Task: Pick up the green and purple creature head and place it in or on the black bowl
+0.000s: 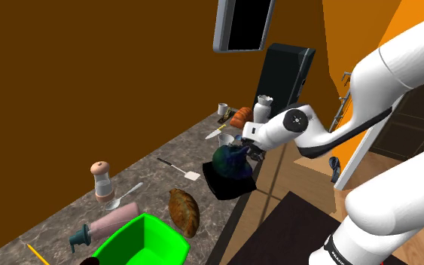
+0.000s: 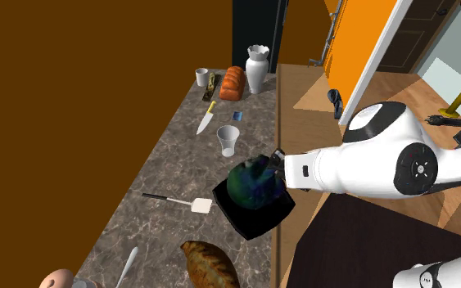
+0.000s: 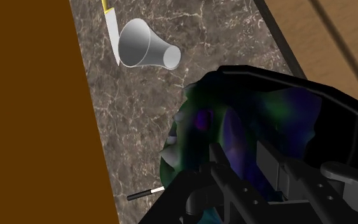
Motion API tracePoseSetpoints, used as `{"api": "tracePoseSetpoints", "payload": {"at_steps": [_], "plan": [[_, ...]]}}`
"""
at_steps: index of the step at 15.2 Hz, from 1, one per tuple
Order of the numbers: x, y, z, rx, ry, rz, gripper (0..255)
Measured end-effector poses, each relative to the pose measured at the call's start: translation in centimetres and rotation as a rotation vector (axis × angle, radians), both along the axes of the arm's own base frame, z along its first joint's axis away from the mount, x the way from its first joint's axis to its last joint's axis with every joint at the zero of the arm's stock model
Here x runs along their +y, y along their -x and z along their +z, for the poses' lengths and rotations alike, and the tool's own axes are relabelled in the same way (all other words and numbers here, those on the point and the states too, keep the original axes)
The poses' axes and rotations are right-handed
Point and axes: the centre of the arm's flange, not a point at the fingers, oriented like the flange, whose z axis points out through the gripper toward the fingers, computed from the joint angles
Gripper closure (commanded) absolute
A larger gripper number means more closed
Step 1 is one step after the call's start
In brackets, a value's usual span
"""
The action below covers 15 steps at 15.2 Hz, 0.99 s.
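Observation:
The green and purple creature head (image 1: 227,159) (image 2: 251,186) (image 3: 199,121) rests in the black bowl (image 1: 231,188) (image 2: 257,221) (image 3: 343,114) near the counter's front edge. My gripper (image 1: 243,148) (image 2: 274,169) (image 3: 244,167) reaches in from the stand's side and is shut on the head's upper part. In the wrist view the two black fingers (image 3: 217,167) clasp a purple-green lobe between them. The head covers most of the bowl's inside.
A white cup (image 2: 228,139) (image 3: 147,46) and a yellow-handled knife (image 2: 205,121) lie just beyond the bowl. A spatula (image 2: 179,200), a brown loaf (image 1: 184,211) and a green bin (image 1: 138,245) lie towards the shoulder view's lower left. A vase (image 2: 256,69) stands at the far end.

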Motion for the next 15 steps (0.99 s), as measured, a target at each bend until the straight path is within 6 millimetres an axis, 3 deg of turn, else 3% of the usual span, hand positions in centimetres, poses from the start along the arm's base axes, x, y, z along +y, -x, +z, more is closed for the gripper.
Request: {"api": "tracePoseSetpoints", "payload": {"at_steps": [4,10,11,15], "plan": [[0.0,-0.1,-2.0,0.000,-0.001,0.000,255],[-0.1,0.1,-2.4,-0.001,-0.001,0.000,255],[-0.1,0.1,-2.4,-0.001,-0.001,0.000,0],[-0.1,0.0,-2.3,-0.004,0.000,0.000,0]]}}
